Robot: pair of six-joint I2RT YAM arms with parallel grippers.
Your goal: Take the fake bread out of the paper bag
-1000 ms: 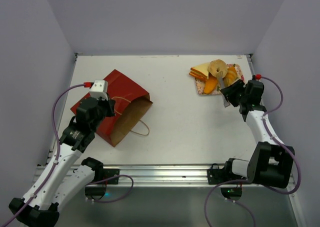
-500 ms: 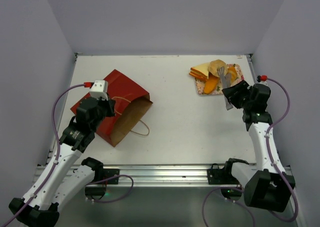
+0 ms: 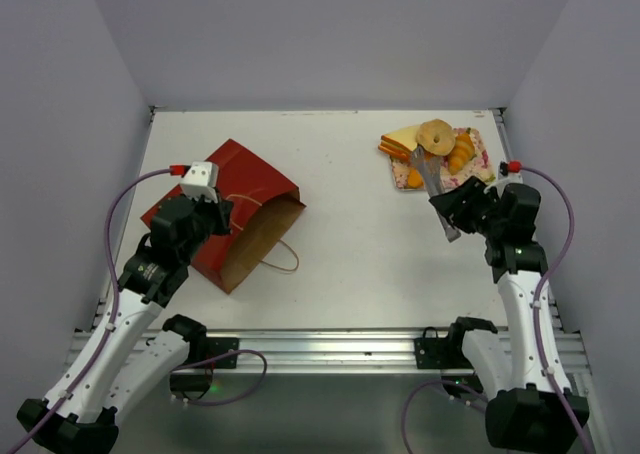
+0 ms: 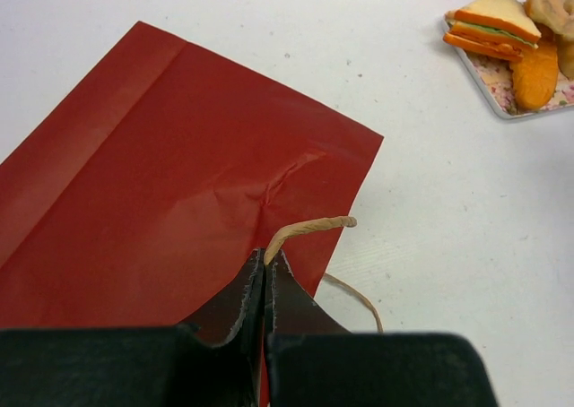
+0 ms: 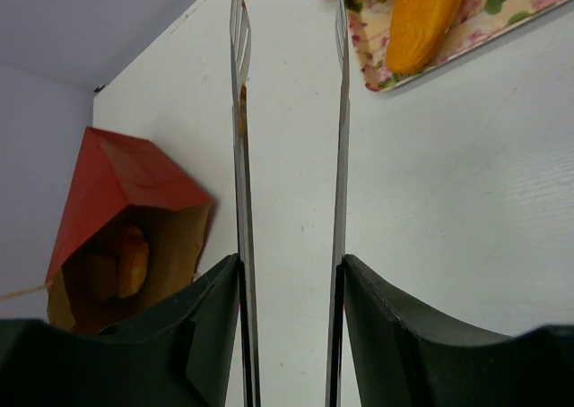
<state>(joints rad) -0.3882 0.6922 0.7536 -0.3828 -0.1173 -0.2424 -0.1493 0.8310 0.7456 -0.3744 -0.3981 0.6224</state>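
Note:
The red paper bag (image 3: 232, 186) lies on its side at the left, its brown mouth facing the table's middle. My left gripper (image 3: 214, 212) is shut on the bag's upper tan handle (image 4: 309, 226), with the red top side (image 4: 161, 174) spread out beyond it. Orange-brown fake bread (image 5: 131, 256) shows inside the bag's mouth in the right wrist view. My right gripper (image 3: 452, 210) holds metal tongs (image 3: 430, 176), whose blades (image 5: 239, 111) stand apart and empty. It sits just near of the tray, far from the bag.
A pink-flowered tray (image 3: 484, 156) at the back right holds a bagel (image 3: 436, 134), a sandwich (image 3: 400, 142) and orange pastries (image 3: 461, 152). The bag's lower handle (image 3: 288, 256) lies loose on the table. Walls close in the left, right and far sides.
My right gripper has drawn back from the tray toward the near left, and the tongs still point toward the tray. The left arm and bag have not moved.

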